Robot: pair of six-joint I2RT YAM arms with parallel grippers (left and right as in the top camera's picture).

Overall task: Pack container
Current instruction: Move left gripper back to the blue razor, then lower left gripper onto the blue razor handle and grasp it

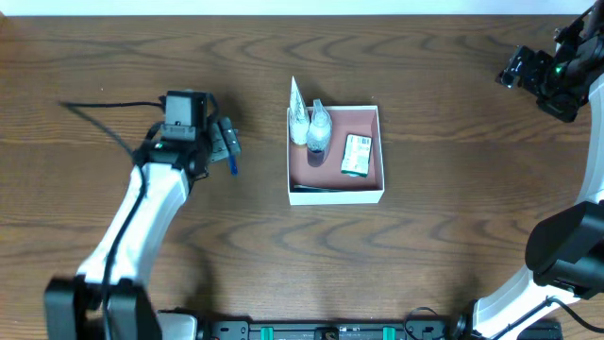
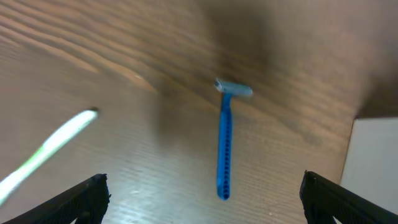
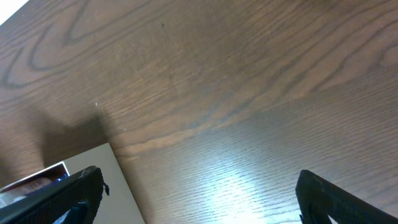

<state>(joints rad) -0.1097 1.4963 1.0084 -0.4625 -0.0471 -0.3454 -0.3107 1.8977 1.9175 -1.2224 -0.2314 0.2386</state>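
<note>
The container [image 1: 337,195] is a square white box with a pink inside at the table's middle. It holds a white tube [image 1: 298,115], a clear bottle [image 1: 319,129], a green soap box [image 1: 356,155] and a dark item along its front wall. A blue razor [image 2: 225,143] lies on the table left of it, also in the overhead view [image 1: 233,166]. My left gripper [image 2: 202,199] is open and empty well above the table near the razor, as the overhead view [image 1: 225,142] also shows. My right gripper [image 3: 199,199] is open and empty, far right at the back [image 1: 515,69].
A white and green toothbrush [image 2: 48,152] lies on the table left of the razor. The container's white wall [image 2: 373,168] is at the right edge of the left wrist view. A white corner of the container [image 3: 93,171] shows in the right wrist view.
</note>
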